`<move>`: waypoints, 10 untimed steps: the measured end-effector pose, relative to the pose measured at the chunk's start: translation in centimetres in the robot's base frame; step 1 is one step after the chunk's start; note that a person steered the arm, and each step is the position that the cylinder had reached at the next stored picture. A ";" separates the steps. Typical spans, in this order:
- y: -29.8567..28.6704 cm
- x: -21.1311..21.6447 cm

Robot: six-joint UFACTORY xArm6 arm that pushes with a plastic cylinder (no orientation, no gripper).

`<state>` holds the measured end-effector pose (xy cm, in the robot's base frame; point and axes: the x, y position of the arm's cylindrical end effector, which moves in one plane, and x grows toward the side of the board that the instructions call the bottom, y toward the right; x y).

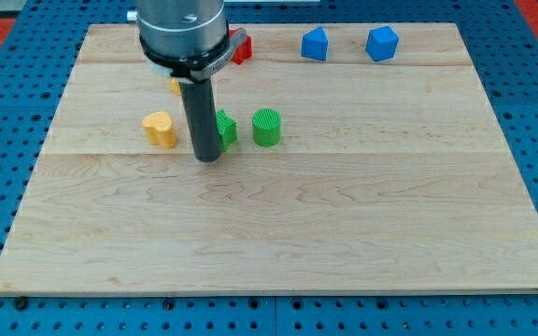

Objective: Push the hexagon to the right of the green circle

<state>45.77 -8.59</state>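
Hand in the grasping sense is absent: the arm ends in a plain dark rod that holds nothing and can only push, and my tip rests on the wooden surface left of centre. It stands just beside a green block, at that block's near left; the rod hides part of the block, so neither its shape nor any contact can be made out. The green circle lies just right of that block, apart from it by a narrow gap, and a rounded yellow block lies to the left of the rod. A second yellow block and a red block show only as slivers behind the arm's body. Two blue blocks sit well apart from the tip along the far edge: a blue triangle and, to its right, a blue cube; the task's hexagon is likelier the yellow block partly hidden behind the arm. The hexagon stands far and to the left of the green circle, so the task appears not yet begun. Because a rod can only shove what lies ahead of it, the tip would probably have to pass round to the hexagon's far left side and drive it nearward and rightward. Its line should skirt the green blocks and end to the right of the circle.
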 end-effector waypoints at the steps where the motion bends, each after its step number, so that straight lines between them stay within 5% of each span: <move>1: -10.5 -0.4; 3: -11.5 -13.3; 4: -7.3 -14.6; 5: 2.8 -14.6; 6: 2.9 -16.9; 8: 11.6 -16.0; 10: 16.4 -9.9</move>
<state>35.91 7.78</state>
